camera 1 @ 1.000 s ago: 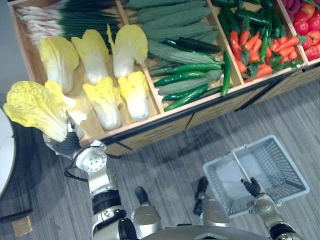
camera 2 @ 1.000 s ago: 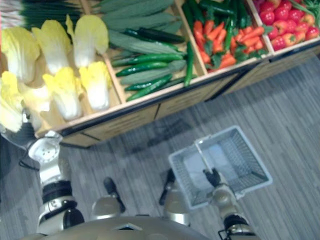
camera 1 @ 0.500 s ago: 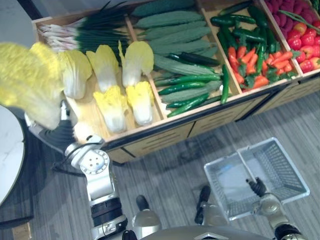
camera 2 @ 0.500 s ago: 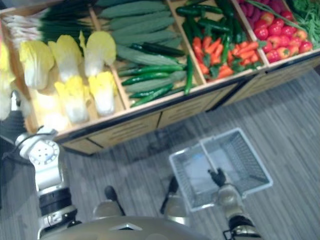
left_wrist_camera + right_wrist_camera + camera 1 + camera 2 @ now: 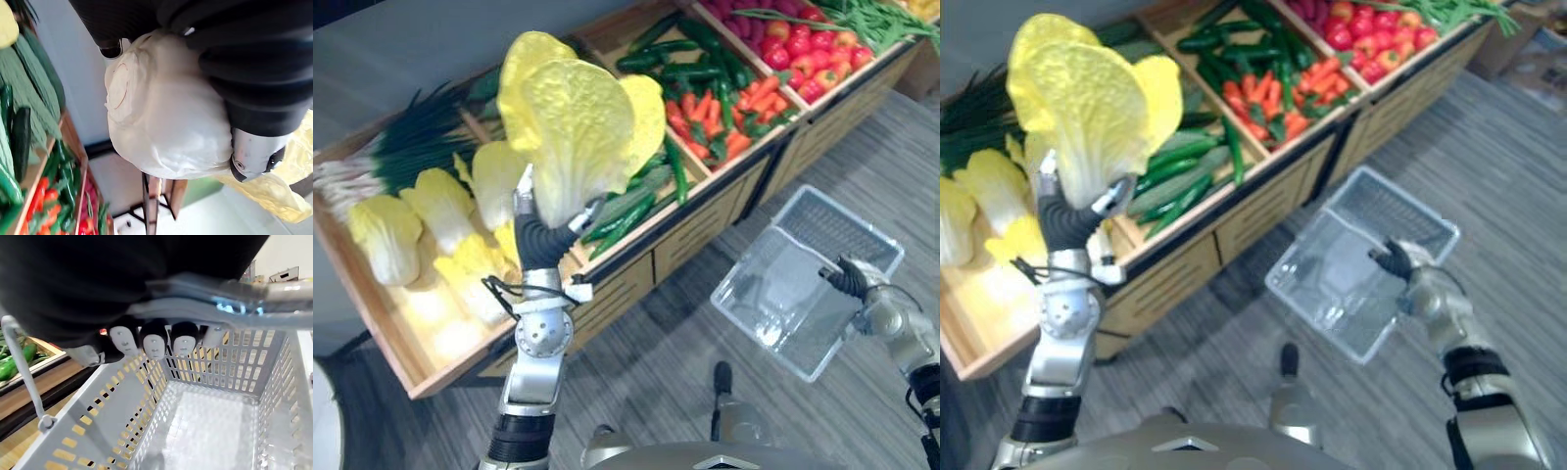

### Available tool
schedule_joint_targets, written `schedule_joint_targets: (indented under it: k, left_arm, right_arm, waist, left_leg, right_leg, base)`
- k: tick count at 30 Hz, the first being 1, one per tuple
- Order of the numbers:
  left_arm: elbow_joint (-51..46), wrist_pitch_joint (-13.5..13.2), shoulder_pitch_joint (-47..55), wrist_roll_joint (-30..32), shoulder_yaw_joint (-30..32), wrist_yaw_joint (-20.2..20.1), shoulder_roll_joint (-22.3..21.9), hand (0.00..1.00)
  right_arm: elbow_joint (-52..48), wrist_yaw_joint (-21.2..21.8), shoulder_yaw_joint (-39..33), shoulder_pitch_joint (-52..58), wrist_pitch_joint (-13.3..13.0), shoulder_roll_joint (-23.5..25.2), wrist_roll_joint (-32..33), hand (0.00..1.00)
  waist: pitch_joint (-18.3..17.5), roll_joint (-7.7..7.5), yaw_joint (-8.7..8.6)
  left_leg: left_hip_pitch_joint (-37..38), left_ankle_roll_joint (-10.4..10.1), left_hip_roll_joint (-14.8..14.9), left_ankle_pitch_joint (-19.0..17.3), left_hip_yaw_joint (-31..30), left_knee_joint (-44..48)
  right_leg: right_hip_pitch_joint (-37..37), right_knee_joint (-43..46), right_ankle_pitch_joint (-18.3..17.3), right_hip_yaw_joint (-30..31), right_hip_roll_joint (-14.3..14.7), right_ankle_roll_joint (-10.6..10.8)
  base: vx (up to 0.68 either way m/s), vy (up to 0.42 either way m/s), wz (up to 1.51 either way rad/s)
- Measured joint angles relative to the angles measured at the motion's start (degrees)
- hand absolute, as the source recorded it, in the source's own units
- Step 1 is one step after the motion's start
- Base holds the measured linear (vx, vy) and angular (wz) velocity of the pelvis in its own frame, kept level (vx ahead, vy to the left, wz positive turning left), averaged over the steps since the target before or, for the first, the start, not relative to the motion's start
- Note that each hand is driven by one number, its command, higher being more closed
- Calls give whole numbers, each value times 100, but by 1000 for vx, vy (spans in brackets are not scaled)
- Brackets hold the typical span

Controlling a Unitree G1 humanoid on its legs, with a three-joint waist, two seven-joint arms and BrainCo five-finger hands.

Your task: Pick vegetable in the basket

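My left hand point(image 5: 540, 238) is shut on a napa cabbage point(image 5: 574, 122), holding it upright and high in front of the produce shelf; yellow leaves fan out above the hand. Up close, the cabbage's white base point(image 5: 161, 112) sits under the hand's dark cover. My right hand point(image 5: 850, 279) is shut on the handle of a grey plastic basket point(image 5: 773, 294), which hangs empty over the floor at the right. Its fingers point(image 5: 154, 340) curl round the handle above the basket's slotted wall point(image 5: 98, 431).
The wooden shelf point(image 5: 636, 269) runs across the back, with more napa cabbages point(image 5: 421, 211), green onions point(image 5: 401, 147), cucumbers point(image 5: 636, 206), carrots and chillies point(image 5: 715, 113) and red peppers point(image 5: 803, 44) in its compartments. Grey plank floor point(image 5: 675, 362) lies between shelf and basket.
The camera has swung. My left hand has lifted the cabbage from low at the left up toward the centre. The right hand still holds the basket at the right, now turned and a little higher in view.
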Motion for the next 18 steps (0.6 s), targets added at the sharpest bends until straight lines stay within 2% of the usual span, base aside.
schedule_joint_targets:
  k: [5,8,10,18]
  left_arm:
    - [-78,-133,-7,-529,-482,-615,508,100]
    - [-188,-156,-134,-921,-1039,-997,817,100]
    - [-336,-164,-352,-1250,-1578,-1377,1221,100]
    - [-582,-365,-928,-1749,-2720,-1999,1816,100]
  right_arm:
    - [-418,96,331,-186,-96,-248,-149,100]
    - [-580,182,552,-185,-130,-309,-154,100]
    - [-913,226,748,-185,-127,-370,-154,100]
    - [-1849,227,1133,-275,-232,-622,-110,100]
  waist:
    - [26,59,-64]
    - [40,124,-67]
    - [45,176,-54]
    - [38,248,-33]
  left_leg:
    - [118,-54,13,-336,476,437]
    - [202,-113,134,-543,739,744]
    - [225,-176,374,-768,977,1158]
    - [284,-324,920,-1124,1496,1972]
  right_leg:
    - [-16,-90,129,469,28,51]
    - [-17,-71,138,685,101,63]
    - [-67,-20,138,853,224,63]
    - [-257,162,147,1053,526,51]
  base:
    - [-67,33,-50]
    - [-85,8,-39]
    - [-91,-29,-47]
    - [-82,-35,-31]
